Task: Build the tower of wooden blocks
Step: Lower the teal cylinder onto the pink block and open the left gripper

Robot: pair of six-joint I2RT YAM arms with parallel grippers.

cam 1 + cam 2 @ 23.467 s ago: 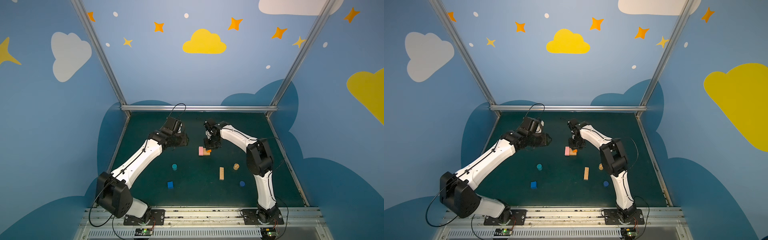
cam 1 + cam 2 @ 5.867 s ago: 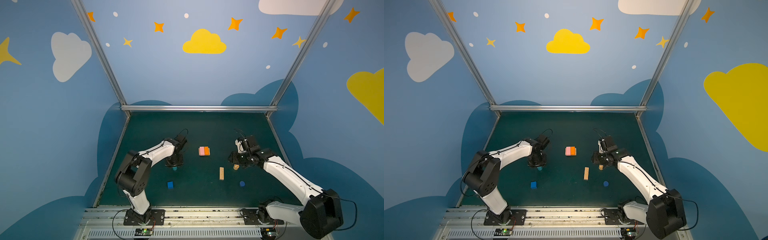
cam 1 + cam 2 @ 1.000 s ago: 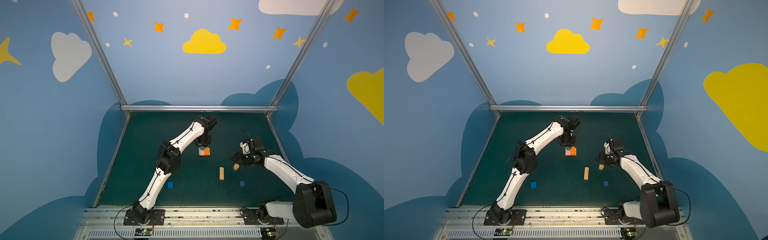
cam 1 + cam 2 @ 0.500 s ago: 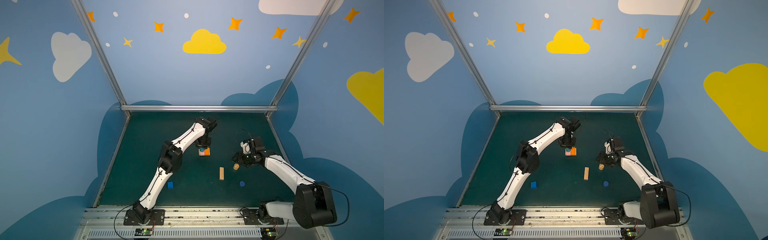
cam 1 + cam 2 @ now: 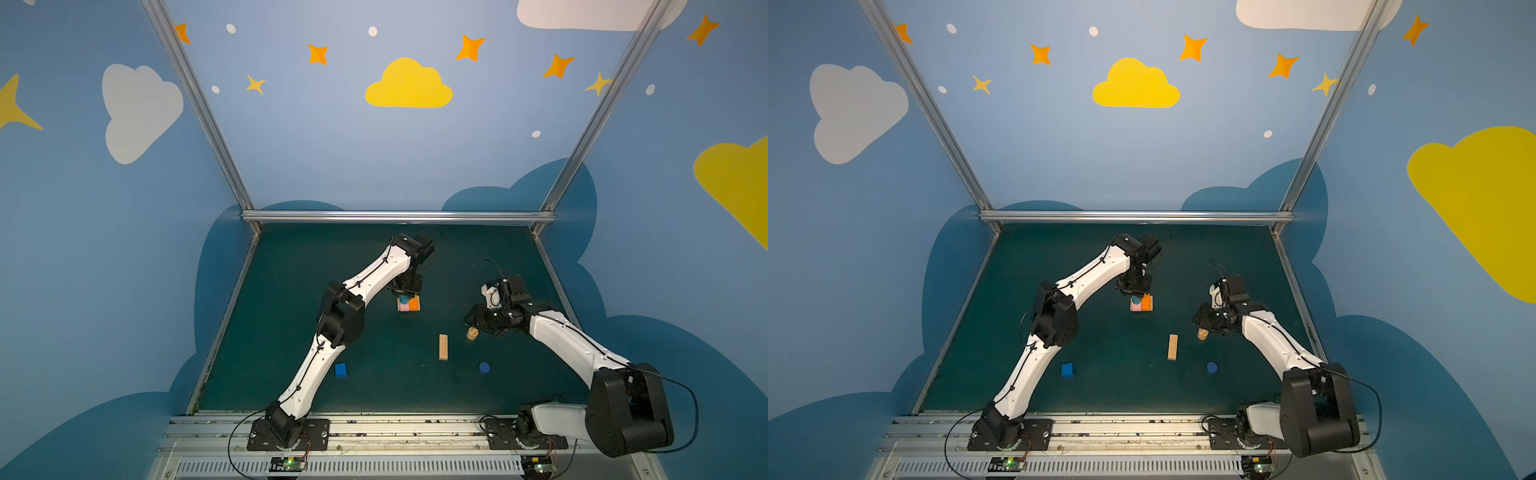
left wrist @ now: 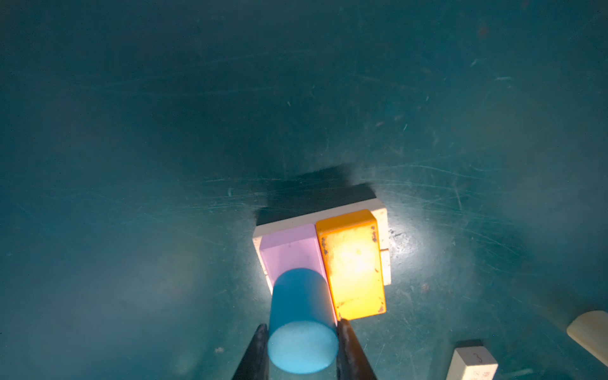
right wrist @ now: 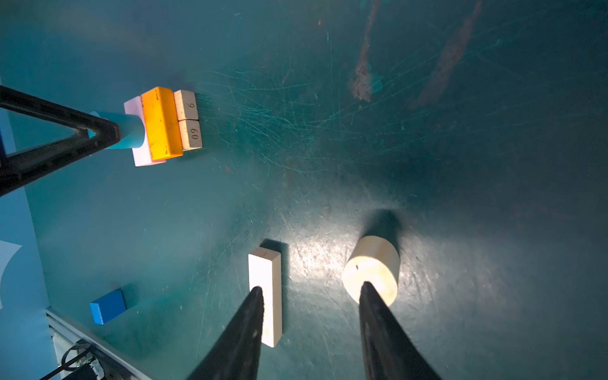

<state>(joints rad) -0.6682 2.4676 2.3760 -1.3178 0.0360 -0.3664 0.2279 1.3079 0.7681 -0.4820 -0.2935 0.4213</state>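
Approx halfway: tan bars (image 7: 189, 120) w/ pink bar (image 6: 289, 250) + orange bar (image 6: 353, 263) on top are stacked, left gripper (image 6: 302, 324) pinches teal cylinder (image 6: 301, 296) at pink bar's top, right gripper (image 7: 311, 287) spread & empty by tan cylinder (image 5: 472, 333); loose tan bar (image 5: 443, 346), dark-blue cylinder (image 5: 484, 367), blue cube (image 5: 340, 369) lie apart on mat.

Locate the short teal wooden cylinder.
In both top views, mid-table: the left pincer holds the teal cylinder over the pink wooden bar, beside the orange wooden bar.

The green mat (image 5: 374, 395) bears paired tan bars (image 7: 186, 105), a loose tan bar (image 5: 443, 347), tan cylinder (image 5: 472, 333), dark-blue cylinder (image 5: 484, 367) and blue cube (image 5: 340, 369).
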